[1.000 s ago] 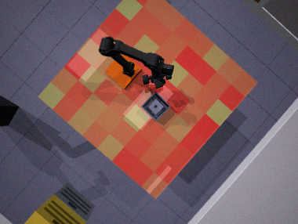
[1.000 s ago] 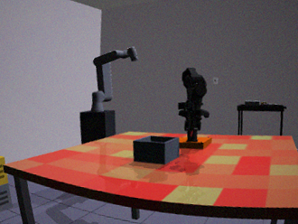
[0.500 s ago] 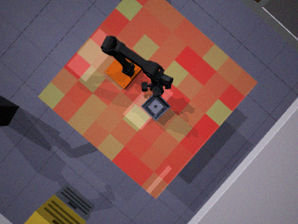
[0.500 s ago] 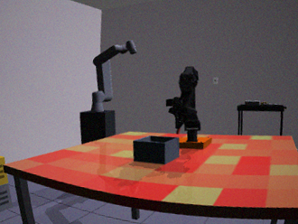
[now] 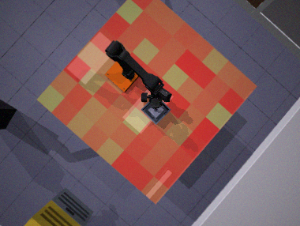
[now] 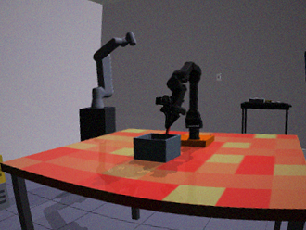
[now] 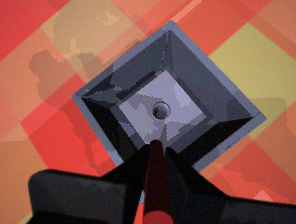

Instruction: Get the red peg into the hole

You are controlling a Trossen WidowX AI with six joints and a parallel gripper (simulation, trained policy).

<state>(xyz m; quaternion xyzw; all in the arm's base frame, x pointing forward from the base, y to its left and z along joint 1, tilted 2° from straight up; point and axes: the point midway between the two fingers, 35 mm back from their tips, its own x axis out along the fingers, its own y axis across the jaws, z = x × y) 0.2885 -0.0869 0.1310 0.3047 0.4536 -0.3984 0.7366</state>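
The red peg stands lengthwise between my fingers in the wrist view. My gripper is shut on it. The open grey-blue box stands on the table. At its bottom is a pale plate with a round hole, which shows empty. The gripper is over the box's side nearest the arm's base, fingers pointing down. In the wrist view the peg's far end shows below the hole, off to its side. Its height relative to the rim is unclear, and the top and exterior views barely show the peg.
The box's walls rise around the plate on all sides. The arm's orange base plate lies behind the box on the patchwork table. Other arms on dark stands are in the background, away from the table.
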